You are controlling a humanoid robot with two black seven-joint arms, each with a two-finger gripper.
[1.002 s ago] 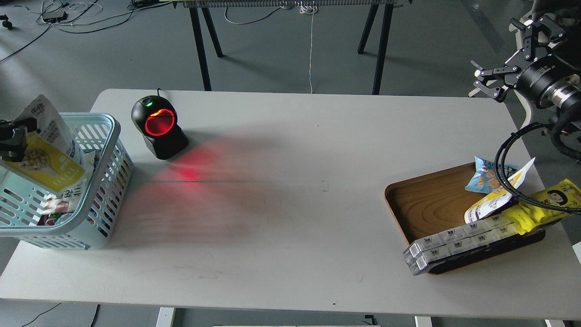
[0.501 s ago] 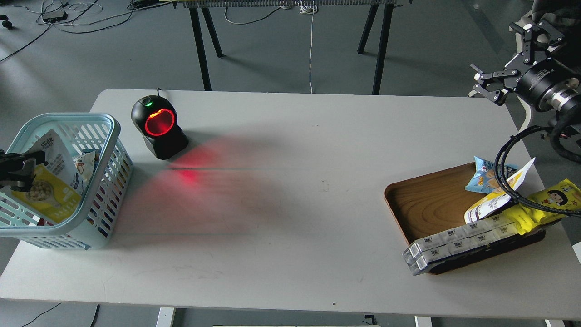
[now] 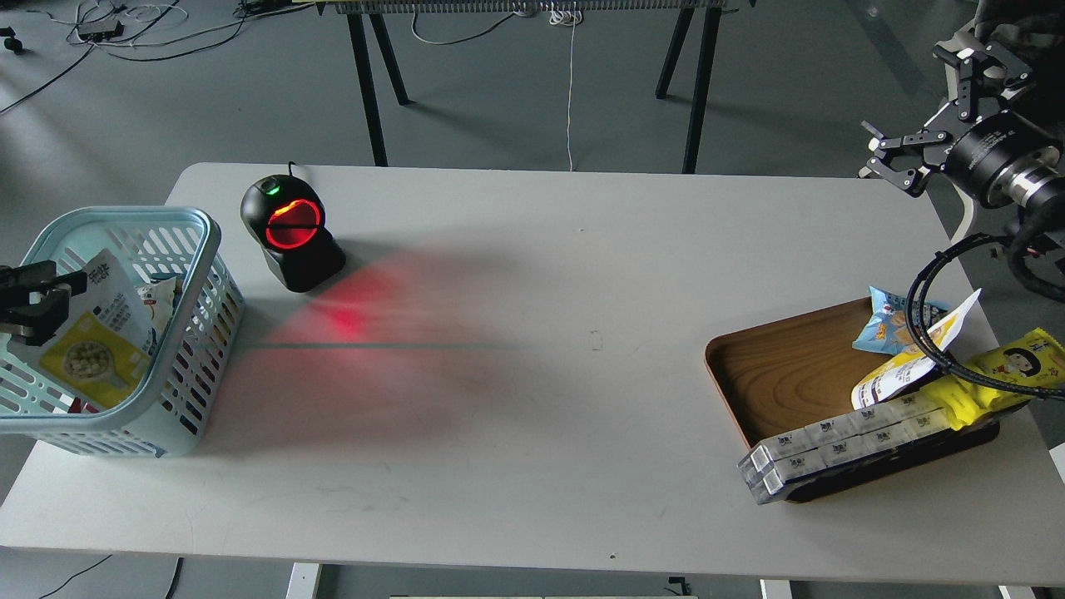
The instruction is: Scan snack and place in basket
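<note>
Snack [image 3: 93, 337]: sitting tilted inside the basket [image 3: 187, 218], at the tabletop's [image 3: 532, 416] left end. Left gripper [image 3: 33, 301]: touching the pouch's upper left edge; finger spread cannot be told. Right gripper [image 3: 919, 108]: hanging spread wide, holding nothing, well apart.

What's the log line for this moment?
stage: placing | snack: inside basket | left gripper: at snack's edge | right gripper: open, idle | scanner: lit

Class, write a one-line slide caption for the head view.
Left tool releases the snack in the basket, beside the scanner.
</note>
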